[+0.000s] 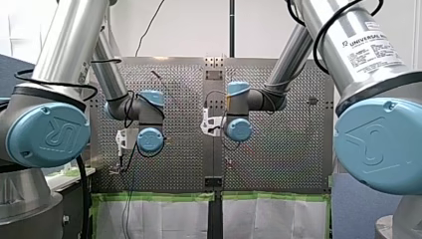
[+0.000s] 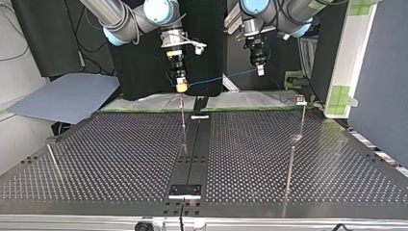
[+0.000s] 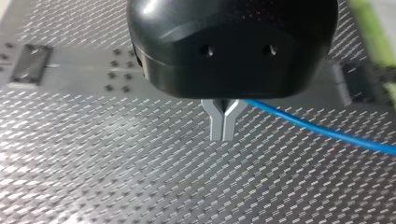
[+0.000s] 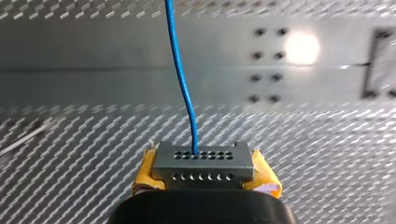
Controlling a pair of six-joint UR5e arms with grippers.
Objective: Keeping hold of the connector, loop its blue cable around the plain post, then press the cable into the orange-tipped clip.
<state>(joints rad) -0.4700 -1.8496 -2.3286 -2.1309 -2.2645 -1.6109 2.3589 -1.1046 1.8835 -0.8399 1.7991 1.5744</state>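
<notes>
Neither looping nor clipping is done yet. The connector (image 4: 203, 163) is gripped by the right tool (image 2: 181, 86), which is pointed forward at the upright metal board; the cable (image 2: 216, 80) is strung through the air to the left tool (image 2: 260, 70), clenched on it and likewise pointed forward.

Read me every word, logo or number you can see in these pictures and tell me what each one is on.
"UNIVERSAL R...", the rest unclear: white label on my right arm's tube.
Small print below it on the same label: too blurred to read.
"UR" logo: blue joint cap on my left arm.
Top and both wrist views: no readable text.
</notes>
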